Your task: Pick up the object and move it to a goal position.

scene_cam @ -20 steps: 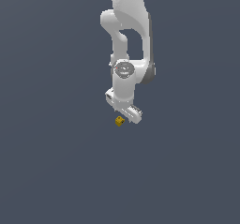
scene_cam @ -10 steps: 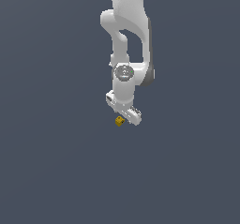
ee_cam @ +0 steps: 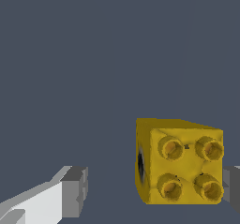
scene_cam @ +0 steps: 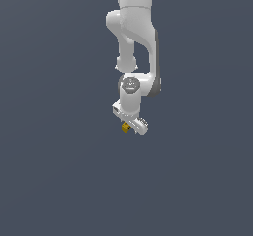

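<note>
Yellow-gold cube [ee_cam: 180, 162] with four studs on one face and a dark spot on another, sat between the gripper [ee_cam: 154, 190] fingers, against one pad and well apart from the other. Seen small under the gripper in the exterior view [scene_cam: 125, 128]. Judged light, rigid, smooth-sided; best pinched across two flat opposite faces, away from the studs. Gripper open, nothing clamped yet. Surface beneath plain dark grey.
</note>
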